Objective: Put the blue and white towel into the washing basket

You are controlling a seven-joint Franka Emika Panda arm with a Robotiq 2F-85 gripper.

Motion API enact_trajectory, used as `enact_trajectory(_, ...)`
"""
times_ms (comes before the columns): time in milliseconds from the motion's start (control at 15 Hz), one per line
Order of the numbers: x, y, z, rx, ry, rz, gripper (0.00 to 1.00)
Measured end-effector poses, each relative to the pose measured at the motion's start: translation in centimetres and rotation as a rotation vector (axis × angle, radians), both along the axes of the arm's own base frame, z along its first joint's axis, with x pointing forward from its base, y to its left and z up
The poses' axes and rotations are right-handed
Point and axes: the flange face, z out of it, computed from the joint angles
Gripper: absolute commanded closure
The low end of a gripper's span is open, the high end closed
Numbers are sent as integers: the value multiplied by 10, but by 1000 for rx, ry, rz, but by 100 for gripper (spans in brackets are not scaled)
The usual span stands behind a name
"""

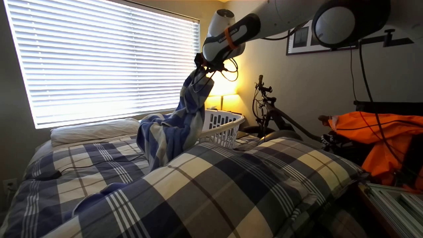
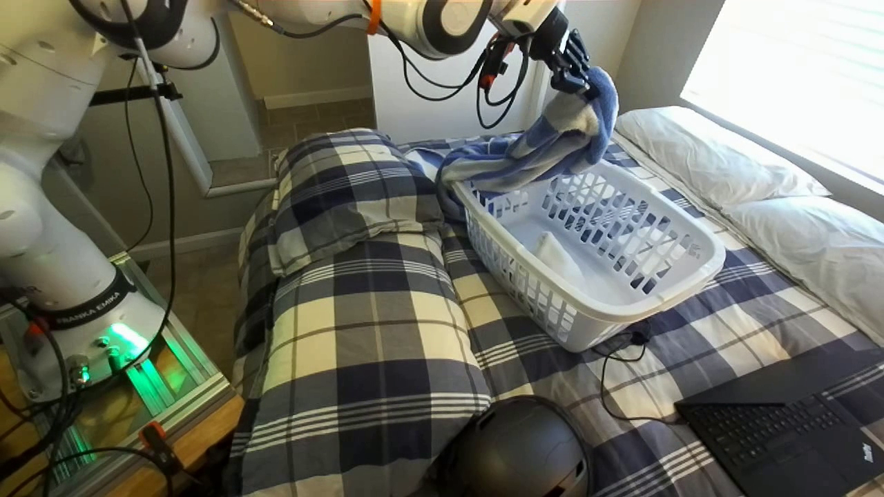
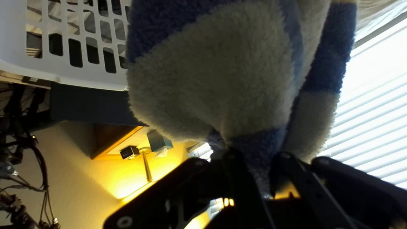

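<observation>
Claw (image 3: pixel 256 157) clenched on the blue and white towel (image 1: pixel 180 125) at the end of the washing basket (image 2: pixel 601 279)

The claw has its two fingers (image 2: pixel 569 80) closed on a bunched upper part of the towel and holds it in the air, higher than the basket. From this grasp the towel hangs in thick folds, blue and white in turn. Its lower part trails at one end of the basket toward the bed (image 2: pixel 511 345), where I lose sight of it behind a large heap of plaid bedding (image 2: pixel 373 310). The towel hides much of the rim at this end, so I cannot tell whether it rests upon it. Something blue (image 1: pixel 114 187) shows also at the edge of the heap; if it belongs to the towel, I cannot say.

The basket stands upright on the bed, white, with many slots in its walls. On its floor lies a white thing (image 2: pixel 556 255), which I cannot name with certainty. The robot arm (image 1: pixel 284 19) reaches over the bed from above. White pillows (image 2: pixel 718 155) lie below the bright window blinds (image 1: pixel 99 59). On the bed I see also an open laptop (image 2: pixel 794 421) and a dark helmet (image 2: pixel 521 449). A lamp (image 1: pixel 225 85) glows in the corner, a bicycle (image 1: pixel 282 117) stands near, and an orange garment (image 1: pixel 380 127) shows farther along.
</observation>
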Motion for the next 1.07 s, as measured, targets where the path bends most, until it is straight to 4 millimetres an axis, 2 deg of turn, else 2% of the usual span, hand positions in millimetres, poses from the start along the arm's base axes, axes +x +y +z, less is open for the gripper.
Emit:
enact_trajectory(67,5,-2,-8,2,6,3,95)
enact_trajectory(133,9,-5,-16,0,13,7,57)
enact_trajectory(200,12,-9,-25,-2,26,7,56)
enact_trajectory(467,18,-21,-57,6,160,-22,29)
enact_trajectory(600,16,-22,-51,8,254,-30,15)
enact_trajectory(733,12,-17,-35,4,360,-4,2)
enact_trajectory(933,7,-1,-8,21,483,100,0)
enact_trajectory(1067,9,19,4,38,536,189,0)
